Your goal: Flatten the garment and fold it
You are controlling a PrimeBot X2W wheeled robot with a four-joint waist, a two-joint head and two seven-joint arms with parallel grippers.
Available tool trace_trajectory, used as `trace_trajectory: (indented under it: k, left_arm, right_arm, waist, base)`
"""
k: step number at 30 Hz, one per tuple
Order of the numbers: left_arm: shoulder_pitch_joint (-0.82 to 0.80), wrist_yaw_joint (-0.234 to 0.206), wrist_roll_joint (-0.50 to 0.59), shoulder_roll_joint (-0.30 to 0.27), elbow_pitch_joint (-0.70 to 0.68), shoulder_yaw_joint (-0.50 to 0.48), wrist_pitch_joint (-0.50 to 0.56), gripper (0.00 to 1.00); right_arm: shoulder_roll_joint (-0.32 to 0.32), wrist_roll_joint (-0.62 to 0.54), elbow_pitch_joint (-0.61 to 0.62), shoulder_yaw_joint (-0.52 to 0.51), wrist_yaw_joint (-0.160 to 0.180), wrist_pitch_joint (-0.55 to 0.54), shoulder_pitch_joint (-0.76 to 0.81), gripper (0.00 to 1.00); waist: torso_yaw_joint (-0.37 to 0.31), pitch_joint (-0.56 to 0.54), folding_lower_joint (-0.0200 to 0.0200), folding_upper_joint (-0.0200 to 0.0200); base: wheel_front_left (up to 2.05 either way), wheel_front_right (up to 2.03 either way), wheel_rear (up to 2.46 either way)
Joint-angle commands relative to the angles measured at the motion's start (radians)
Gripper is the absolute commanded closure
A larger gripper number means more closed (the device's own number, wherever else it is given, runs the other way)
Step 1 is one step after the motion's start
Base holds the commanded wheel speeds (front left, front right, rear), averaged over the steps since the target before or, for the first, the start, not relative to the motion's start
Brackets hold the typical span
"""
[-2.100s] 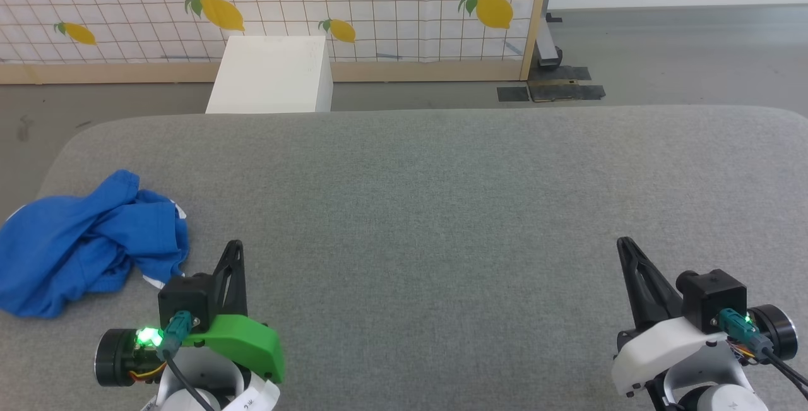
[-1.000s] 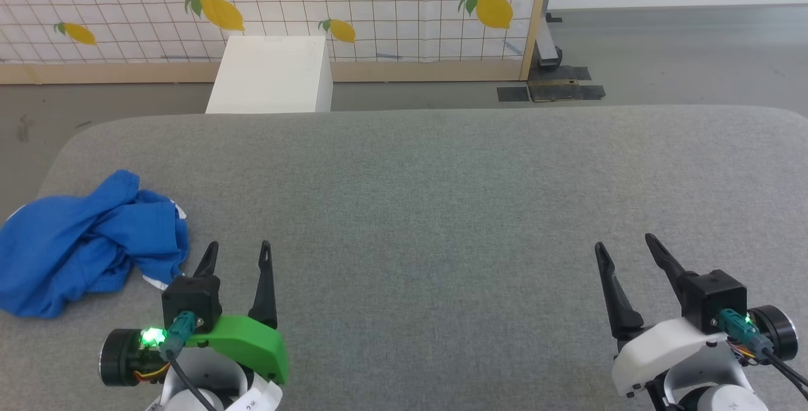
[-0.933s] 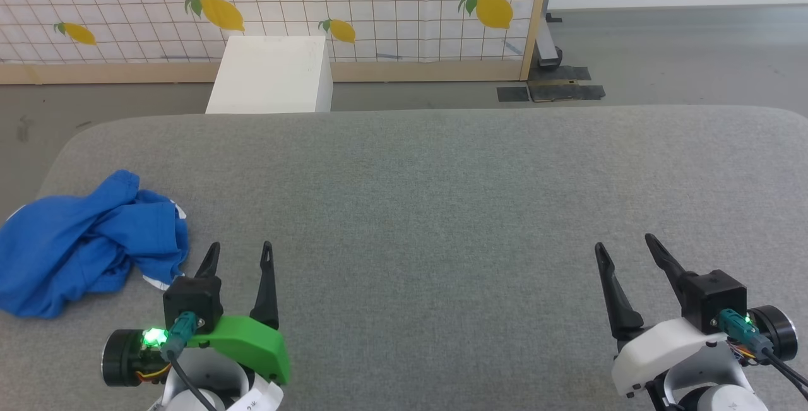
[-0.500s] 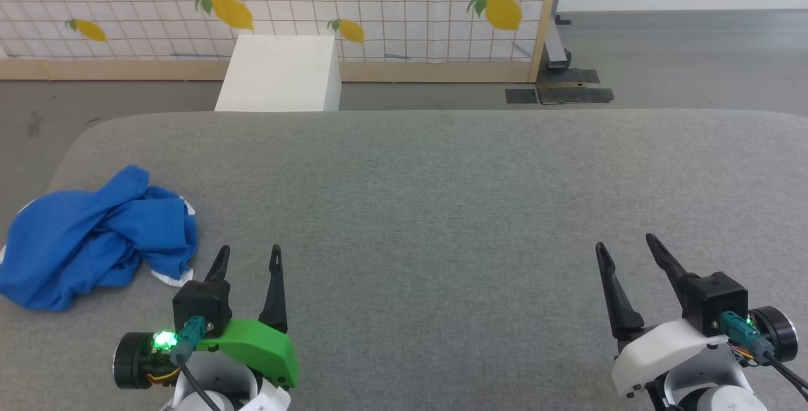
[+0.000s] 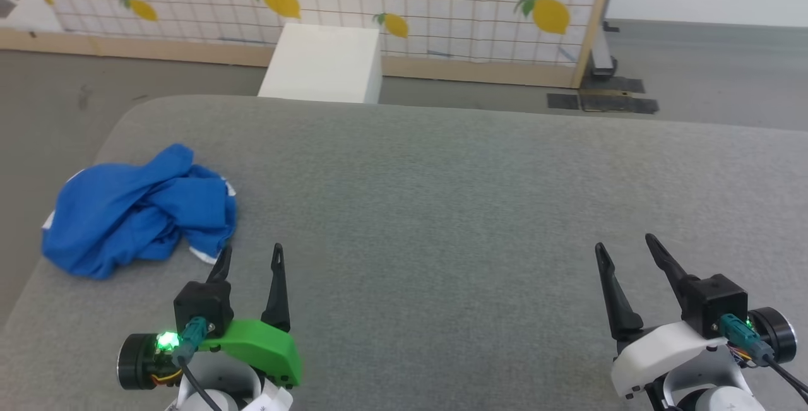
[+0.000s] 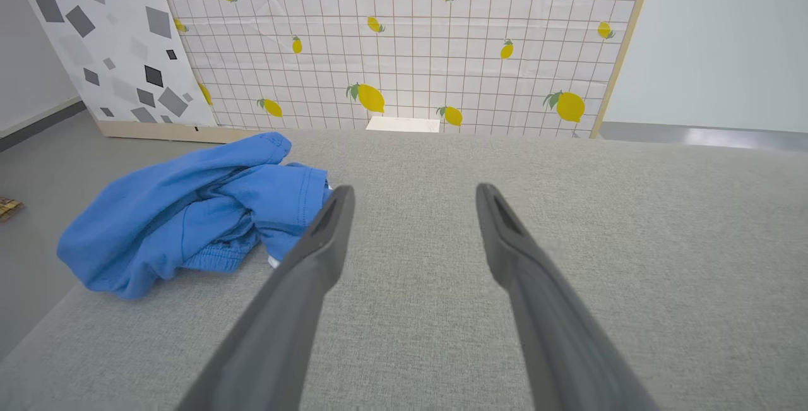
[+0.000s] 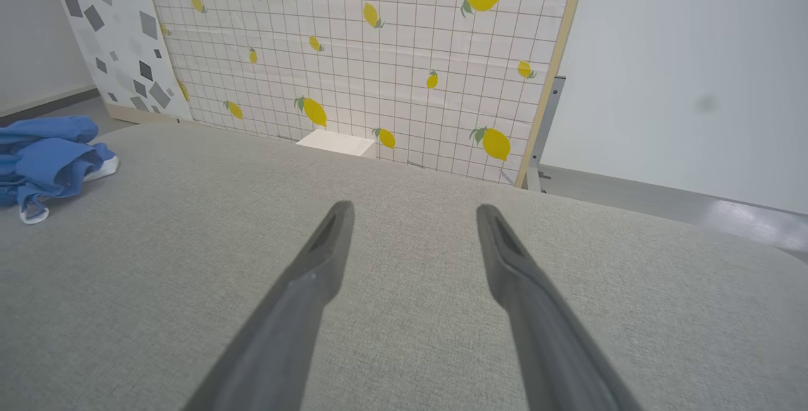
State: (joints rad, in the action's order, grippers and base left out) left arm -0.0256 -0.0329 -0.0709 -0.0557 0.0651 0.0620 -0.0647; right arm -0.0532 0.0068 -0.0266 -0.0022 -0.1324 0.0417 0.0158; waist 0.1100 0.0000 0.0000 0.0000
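The garment [image 5: 139,209] lies crumpled at the table's [image 5: 442,196] left edge, nearer the far left corner. My left jaws stand released just beside its white trim, grasping nothing. My right jaws, likewise released and empty, are well apart toward the right.

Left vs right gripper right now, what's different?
Left gripper has a green wrist cover; right gripper has a white one. Left gripper sits close beside the crumpled blue shorts; right gripper is far across the grey cushion. Both are open, empty, fingers pointing forward.
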Motion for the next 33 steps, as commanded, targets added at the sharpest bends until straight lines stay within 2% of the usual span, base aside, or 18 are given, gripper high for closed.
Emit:
trace_trajectory:
  k: [1,18,33]
  left_arm:
    - [-0.021,-0.008,-0.013,-0.005,0.007,0.004,-0.011,0.00]
    - [-0.025,-0.024,-0.040,-0.014,0.032,0.020,-0.046,0.00]
    - [-0.022,-0.045,-0.061,-0.013,0.049,0.032,-0.077,0.00]
  right_arm:
    - [0.001,-0.001,-0.005,0.002,0.000,0.011,-0.011,0.00]
    - [0.001,-0.008,-0.020,0.007,0.001,0.031,-0.020,0.00]
    - [0.002,-0.010,-0.032,0.009,0.001,0.050,-0.028,0.00]
  waist:
    - [0.029,0.001,0.0000,0.0000]
    - [0.181,0.001,0.0000,0.0000]
    - [0.262,0.002,0.0000,0.0000]
  base:
    - [0.00,0.00,0.00]
    - [0.00,0.00,0.00]
    - [-0.04,-0.04,-0.04]
